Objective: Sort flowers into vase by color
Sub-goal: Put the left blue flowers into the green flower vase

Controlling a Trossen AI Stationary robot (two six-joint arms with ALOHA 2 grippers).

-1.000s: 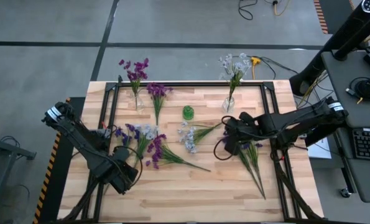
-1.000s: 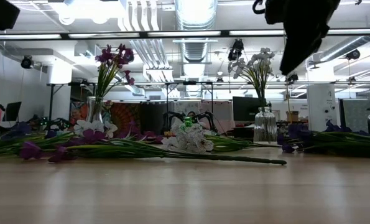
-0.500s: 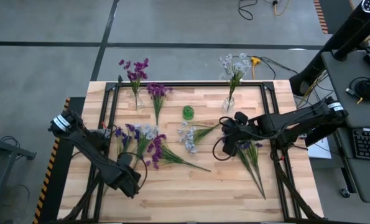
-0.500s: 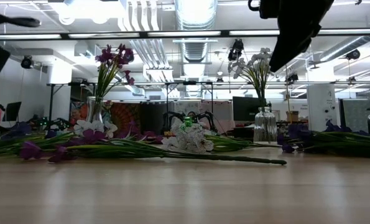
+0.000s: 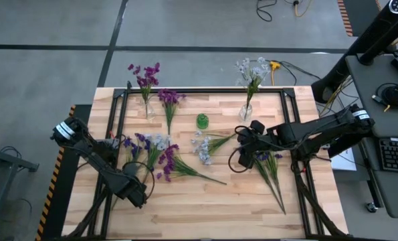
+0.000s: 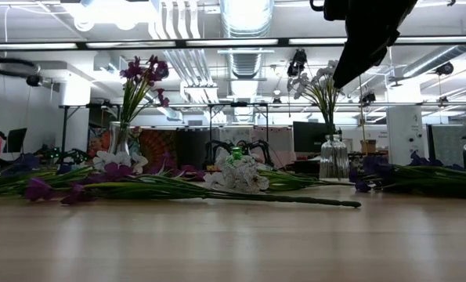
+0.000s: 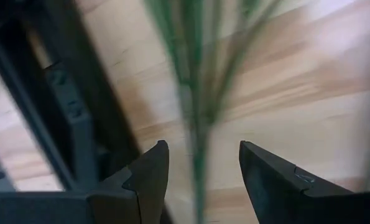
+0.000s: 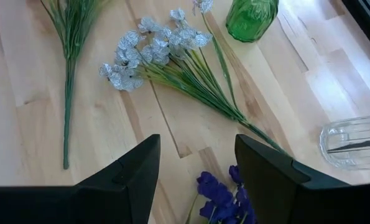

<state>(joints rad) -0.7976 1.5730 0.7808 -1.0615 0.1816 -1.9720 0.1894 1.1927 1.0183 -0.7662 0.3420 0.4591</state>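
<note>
Loose flowers lie across the middle of the wooden desk [image 5: 205, 201]: a mixed heap of magenta, violet and pale sprigs [image 5: 153, 152] at centre left of the high view, a pale white-blue sprig [image 5: 204, 146] at centre beside a small green glass vase [image 5: 202, 121], and dark blue-violet sprigs [image 5: 269, 167] at centre right. Along the upper edge, a clear vase with magenta flowers [image 5: 146, 84] stands at upper left, a loose magenta sprig [image 5: 168, 104] just beside it, and a clear vase with pale flowers [image 5: 251, 80] at upper right. The right gripper [image 8: 197, 158] hovers released above the blue-violet blossoms, holding nothing. The left gripper [image 7: 200, 168], at lower left of the high view, is spread with a blurred green stem [image 7: 197, 112] running between its jaws; whether it grips that stem cannot be told. Risk: stems in each heap overlap, so a closing gripper may catch two colours together or drag neighbours; a low approach could also nudge the nearby pale-flower vase. Compared with a second ago, the left gripper has come down toward the table, the right gripper has shifted slightly toward frame centre, and the flowers lie unmoved.
</note>
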